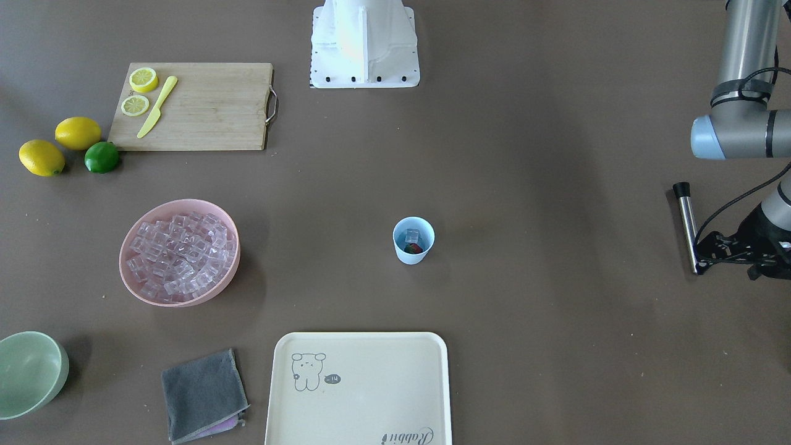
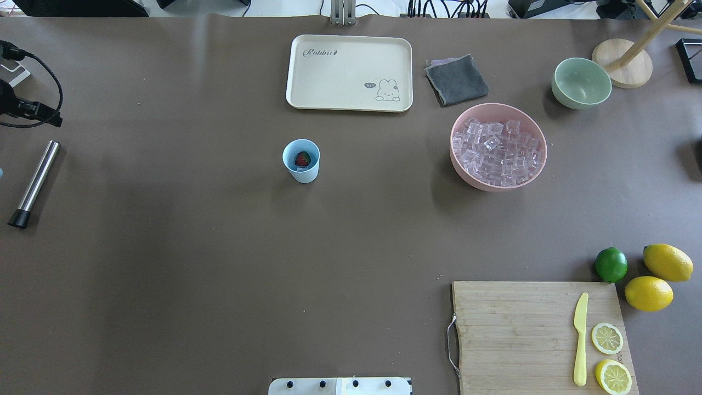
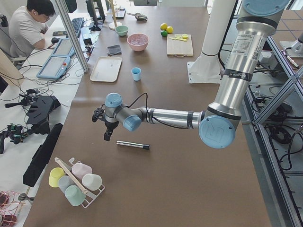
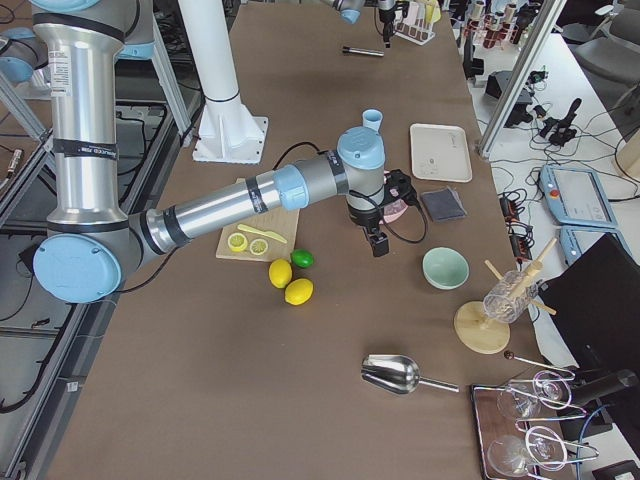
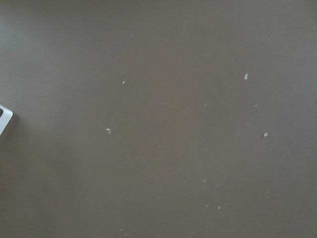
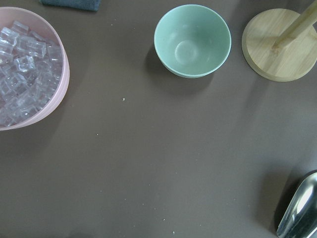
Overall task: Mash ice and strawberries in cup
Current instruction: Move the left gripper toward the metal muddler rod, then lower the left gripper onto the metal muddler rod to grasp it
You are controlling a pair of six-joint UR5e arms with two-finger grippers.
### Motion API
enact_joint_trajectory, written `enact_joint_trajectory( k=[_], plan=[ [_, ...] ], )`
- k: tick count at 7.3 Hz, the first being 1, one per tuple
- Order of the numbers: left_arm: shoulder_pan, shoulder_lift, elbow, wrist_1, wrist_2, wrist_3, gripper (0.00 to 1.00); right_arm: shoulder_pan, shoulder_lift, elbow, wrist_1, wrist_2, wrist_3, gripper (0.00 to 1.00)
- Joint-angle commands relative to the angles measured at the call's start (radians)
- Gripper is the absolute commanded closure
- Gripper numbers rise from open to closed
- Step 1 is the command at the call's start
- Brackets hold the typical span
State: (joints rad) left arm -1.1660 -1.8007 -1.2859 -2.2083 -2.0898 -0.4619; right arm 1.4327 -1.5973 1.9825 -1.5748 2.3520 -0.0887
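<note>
At the table's left end, the left gripper (image 3: 108, 134) hangs above the bare surface with its fingers pointing down and nothing in its grasp. The jaws are apart. The overhead and front views catch only its edge, and its wrist camera shows only table. Near it, a muddler (image 2: 34, 182) lies flat on the table, a steel barrel with a black end cap, apart from the gripper.

Over the table's right end, the right gripper (image 4: 378, 240) hangs clear of the surface near the pink bowl (image 2: 493, 185) and the green bowl (image 2: 581, 83). It appears only in the right side view, and its jaws are open. I see nothing held.

The cup (image 2: 301, 161) stands upright near the table's centre, well apart from both grippers. Inside it lie the strawberry (image 2: 302, 159) and ice (image 1: 412, 235), touching. More ice fills the pink bowl, on the robot's right of the cup.

Beyond the cup lies a tray (image 2: 329, 77). A grey cloth (image 2: 458, 81) sits between the tray and the green bowl. A board (image 2: 510, 329) on the robot's right, near its base, carries a yellow knife (image 2: 580, 340) and two lemon slices (image 2: 607, 338). Two lemons (image 2: 649, 293) and a lime (image 2: 611, 264) sit just off the board's far corner. The right wrist camera also shows a wooden stand base (image 6: 280, 44) beside the green bowl and a metal scoop (image 6: 299, 210) at the frame's edge.
</note>
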Motion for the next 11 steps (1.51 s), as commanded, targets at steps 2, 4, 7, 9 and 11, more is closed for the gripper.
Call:
enact_joint_trajectory(
  k=[2, 4, 7, 9, 11],
  plan=[
    [0.011, 0.058, 0.013, -0.036, -0.004, -0.008, 0.03, -0.005, -0.004, 0.044, 0.012, -0.005, 0.047, 0.02],
    [0.055, 0.082, 0.014, -0.065, -0.045, -0.009, 0.03, -0.005, -0.024, 0.036, 0.013, -0.020, 0.043, 0.02],
    [0.071, 0.083, 0.016, -0.083, -0.044, -0.020, 0.04, -0.005, -0.044, 0.021, 0.013, -0.048, 0.038, 0.01],
    [0.071, 0.081, 0.017, -0.079, -0.045, -0.021, 0.53, -0.005, -0.043, 0.019, 0.013, -0.048, 0.041, 0.01],
    [0.071, 0.096, 0.017, -0.071, -0.091, -0.024, 0.98, -0.005, -0.043, 0.019, 0.013, -0.048, 0.043, 0.01]
  ],
)
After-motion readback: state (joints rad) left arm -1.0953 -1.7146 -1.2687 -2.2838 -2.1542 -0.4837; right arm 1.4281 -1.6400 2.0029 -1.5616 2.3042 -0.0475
